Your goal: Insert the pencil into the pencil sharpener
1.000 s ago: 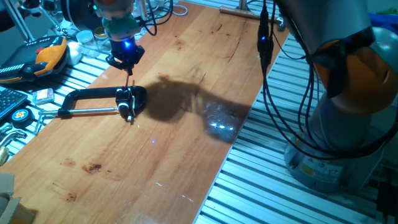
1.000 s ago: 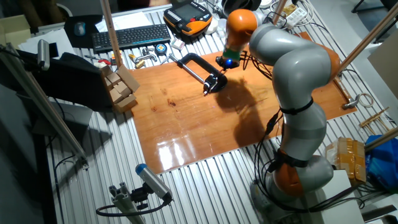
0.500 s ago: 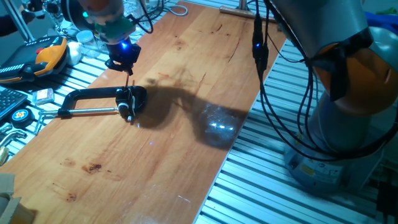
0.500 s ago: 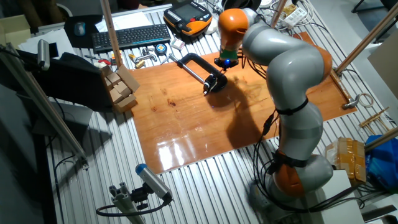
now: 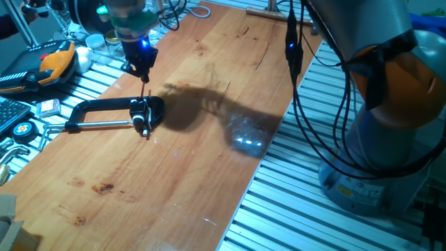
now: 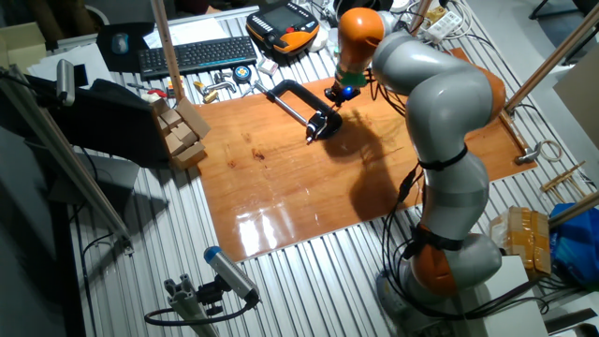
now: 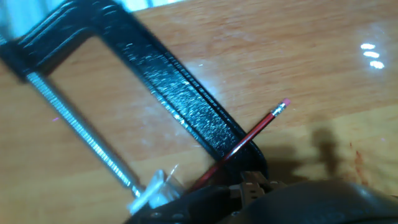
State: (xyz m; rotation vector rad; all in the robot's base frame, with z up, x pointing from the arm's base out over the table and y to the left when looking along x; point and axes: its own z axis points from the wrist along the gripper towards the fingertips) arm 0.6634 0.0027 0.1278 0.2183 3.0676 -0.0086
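Observation:
The thin red pencil (image 5: 145, 90) stands tilted, its lower end at the small black pencil sharpener (image 5: 142, 120), which sits in the jaw of the big black C-clamp (image 5: 97, 106). In the hand view the pencil (image 7: 249, 138) runs from its free pink eraser end down to the sharpener's pale silvery part (image 7: 155, 191), across the clamp frame (image 7: 180, 106). My gripper (image 5: 142, 68) hangs just above the pencil's top end, also seen in the other fixed view (image 6: 343, 92). No fingers show around the eraser. I cannot tell whether the gripper is open or shut.
An orange hand-held controller (image 5: 56, 59), a tape measure (image 5: 22, 129) and small tools lie on the slatted bench left of the wooden board. Wooden blocks (image 6: 182, 131) stand by the board's corner. Cables (image 5: 296, 84) hang over the board's right edge.
The gripper has turned a little above the pencil. The pencil, the sharpener and the clamp have not moved.

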